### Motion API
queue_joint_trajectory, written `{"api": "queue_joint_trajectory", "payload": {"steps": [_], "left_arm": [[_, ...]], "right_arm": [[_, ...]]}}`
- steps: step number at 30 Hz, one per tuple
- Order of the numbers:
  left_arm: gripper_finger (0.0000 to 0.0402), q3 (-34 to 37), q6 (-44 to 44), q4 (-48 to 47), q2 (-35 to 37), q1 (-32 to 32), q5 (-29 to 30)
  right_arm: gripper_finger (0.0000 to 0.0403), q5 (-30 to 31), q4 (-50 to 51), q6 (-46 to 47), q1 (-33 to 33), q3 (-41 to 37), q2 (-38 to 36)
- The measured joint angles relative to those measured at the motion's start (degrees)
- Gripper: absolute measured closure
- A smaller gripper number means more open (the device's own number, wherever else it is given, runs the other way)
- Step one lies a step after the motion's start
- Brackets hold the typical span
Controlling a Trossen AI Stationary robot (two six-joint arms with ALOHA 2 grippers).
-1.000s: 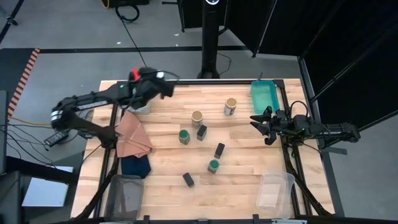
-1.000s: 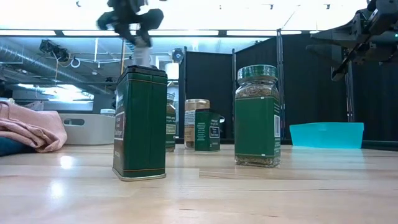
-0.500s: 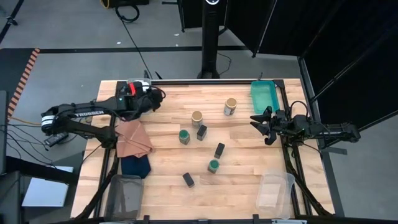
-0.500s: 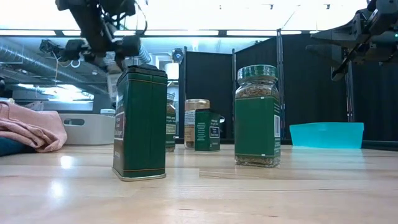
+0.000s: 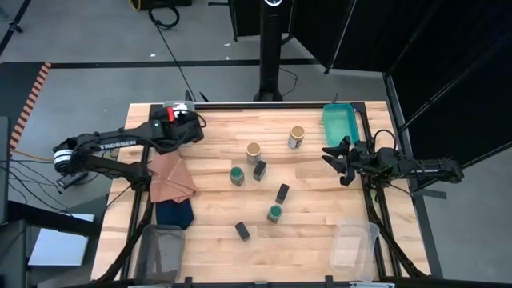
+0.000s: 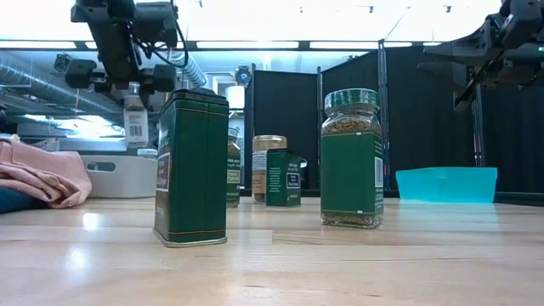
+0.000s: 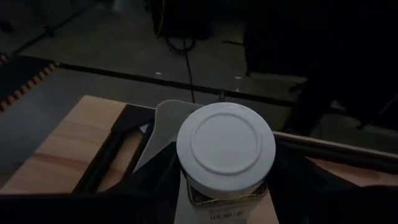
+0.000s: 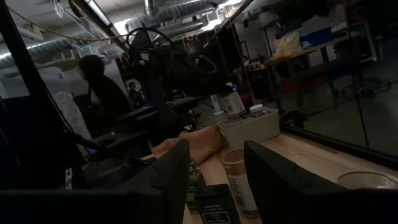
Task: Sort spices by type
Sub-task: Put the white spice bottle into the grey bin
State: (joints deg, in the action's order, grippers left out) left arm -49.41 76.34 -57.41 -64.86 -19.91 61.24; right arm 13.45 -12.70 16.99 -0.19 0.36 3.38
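My left gripper (image 5: 182,132) is at the table's far left, shut on a white-lidded spice jar (image 7: 225,149), which it holds above a white bin (image 6: 115,177). On the table stand two tan-lidded jars (image 5: 297,136) (image 5: 254,152), two green-lidded jars (image 5: 238,175) (image 5: 275,213) and three green tins with black lids (image 5: 260,169) (image 5: 282,193) (image 5: 242,231), all upright on their bases. I see a second white-lidded jar in the white bin. My right gripper (image 5: 336,160) is open and empty at the table's right edge. My left gripper pinches the jar's body just below the white lid (image 7: 186,186) between its two fingers. The fingers come in at a slant, pointing more sideways than down. The jar hangs upright, lid up, lifted clear above the white bin, as the low view (image 6: 134,119) shows.
A brown cloth (image 5: 170,178) and a navy cloth (image 5: 174,212) lie at the left edge. A teal tray (image 5: 339,124) is at the far right, a clear container (image 5: 354,244) at the near right and a dark bin (image 5: 162,250) at the near left.
My left gripper has carried the white-lidded jar toward the table's left edge and a little down. It now hangs over the white bin with the jar still upright in the hold.
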Motion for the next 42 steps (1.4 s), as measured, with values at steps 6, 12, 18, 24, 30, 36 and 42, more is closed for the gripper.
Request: {"api": "queue_joint_trajectory", "payload": {"steps": [6,12,18,24,30,36,42], "left_arm": [[0.0213,0.00,-0.10,0.34,-6.03,-0.12,-0.24],[0.0213,0.00,0.71,0.63,-11.13,-0.21,-0.62],[0.0213,3.80,4.36,2.80,-10.96,-1.32,-1.37],[0.0213,9.22,6.43,8.63,-10.38,-1.47,-4.50],[0.0213,11.86,3.16,16.58,-10.40,-1.82,-5.65],[0.0207,12.15,-0.96,17.44,-10.51,-2.93,-7.31],[0.0166,12.15,-1.36,17.41,-10.51,-3.66,-7.97]], "right_arm": [[0.0243,0.02,0.01,0.00,0.00,0.00,0.00],[0.0243,0.02,0.32,1.07,0.00,0.00,0.09],[0.0243,0.02,1.14,1.10,0.00,0.00,0.11],[0.0243,0.00,1.73,1.46,0.00,0.00,0.10],[0.0243,0.02,2.02,1.49,0.00,0.00,0.11],[0.0243,0.00,2.09,1.49,0.00,0.00,0.11],[0.0243,0.00,2.11,1.49,0.00,0.00,0.11]]}}
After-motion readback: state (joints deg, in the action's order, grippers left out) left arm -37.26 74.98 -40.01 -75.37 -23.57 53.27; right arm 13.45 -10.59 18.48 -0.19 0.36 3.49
